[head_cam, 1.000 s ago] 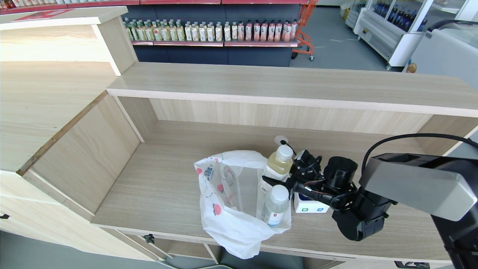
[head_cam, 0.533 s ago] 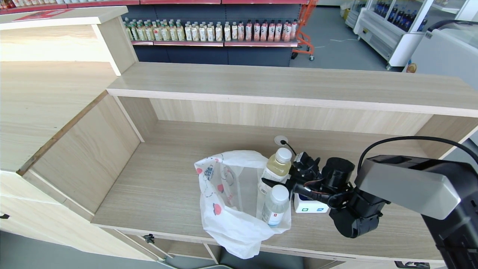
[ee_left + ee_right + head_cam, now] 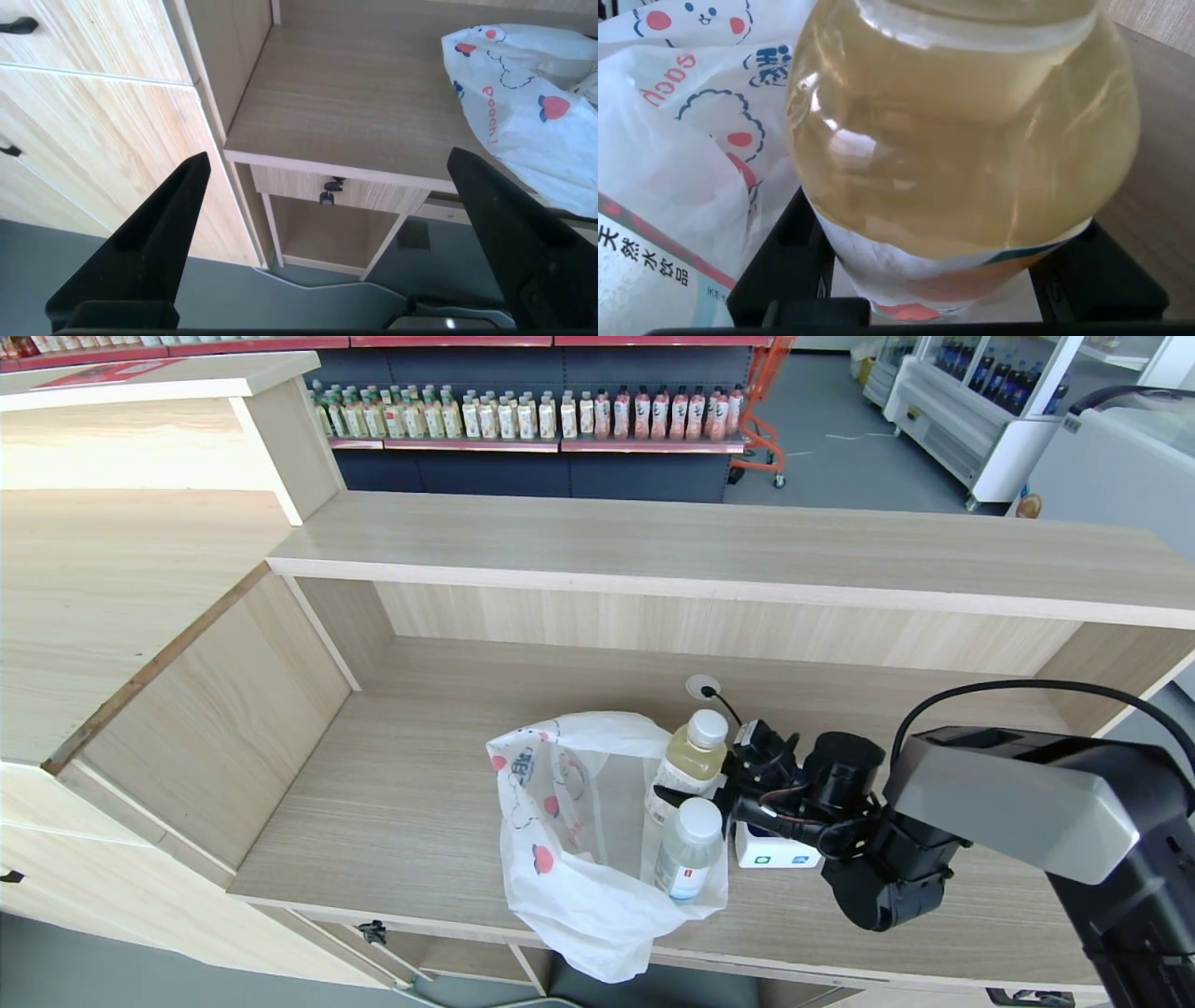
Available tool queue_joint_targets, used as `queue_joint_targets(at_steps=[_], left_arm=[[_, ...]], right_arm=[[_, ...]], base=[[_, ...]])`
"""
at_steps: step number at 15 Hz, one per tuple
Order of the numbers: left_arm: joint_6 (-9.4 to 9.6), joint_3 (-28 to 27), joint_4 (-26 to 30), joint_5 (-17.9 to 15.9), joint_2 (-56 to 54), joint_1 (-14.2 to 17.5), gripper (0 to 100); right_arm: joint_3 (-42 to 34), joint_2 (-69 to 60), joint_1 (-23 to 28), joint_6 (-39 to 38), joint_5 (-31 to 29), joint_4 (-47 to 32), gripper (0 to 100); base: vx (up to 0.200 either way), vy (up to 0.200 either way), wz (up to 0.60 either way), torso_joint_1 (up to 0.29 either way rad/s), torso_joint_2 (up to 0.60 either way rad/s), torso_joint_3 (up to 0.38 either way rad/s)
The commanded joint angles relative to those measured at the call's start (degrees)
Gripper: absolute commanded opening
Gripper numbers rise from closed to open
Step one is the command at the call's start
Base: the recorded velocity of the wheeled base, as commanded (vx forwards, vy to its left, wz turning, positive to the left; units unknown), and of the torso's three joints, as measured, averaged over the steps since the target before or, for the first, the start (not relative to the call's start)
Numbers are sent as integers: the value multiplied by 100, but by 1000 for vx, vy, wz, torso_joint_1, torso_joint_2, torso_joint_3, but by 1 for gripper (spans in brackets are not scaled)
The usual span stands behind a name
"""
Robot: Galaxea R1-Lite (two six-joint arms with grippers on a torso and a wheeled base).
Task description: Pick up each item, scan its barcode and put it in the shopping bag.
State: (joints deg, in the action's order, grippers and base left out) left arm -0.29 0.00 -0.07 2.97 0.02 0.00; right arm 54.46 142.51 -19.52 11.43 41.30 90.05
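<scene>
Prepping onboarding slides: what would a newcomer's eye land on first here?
The right gripper clamped on a yellowish bottle, at the mouth of the white cartoon-print shopping bag on the counter's front edge. Next, the clear bottle standing in that bag's right side.

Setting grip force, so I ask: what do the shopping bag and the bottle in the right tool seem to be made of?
Shopping bag: thin, soft plastic film by the look; white, slightly see-through, crumpled, printed.
Bottle: probably clear, glossy plastic; yellowish liquid shows through the wall, and the cap is white.
</scene>
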Motion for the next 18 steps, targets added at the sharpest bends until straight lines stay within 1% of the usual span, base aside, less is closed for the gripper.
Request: queue_joint_targets(at_steps=[1,9,11,15,17,18], left_arm=[[3,0,-1,1,-2,0,100],[3,0,-1,1,-2,0,100],[3,0,-1,1,-2,0,100],[3,0,-1,1,-2,0,100],[3,0,-1,1,-2,0,100],[3,0,-1,1,-2,0,100]], right_arm=[[4,31,1,-1,1,-5,100],[21,-215,-17,-1,-8,-5,100],[30,-434,-17,-62,-8,-5,100],[-67,-1058,-17,-467,106,-5,100],[-198,-1384,-17,-528,106,-14,100],[-436,-1779,1,-528,89,-172,100]], base=[[0,0,0,0,0,0],[0,0,0,0,0,0],[0,0,0,0,0,0],[0,0,0,0,0,0],[0,0,0,0,0,0],[0,0,0,0,0,0]])
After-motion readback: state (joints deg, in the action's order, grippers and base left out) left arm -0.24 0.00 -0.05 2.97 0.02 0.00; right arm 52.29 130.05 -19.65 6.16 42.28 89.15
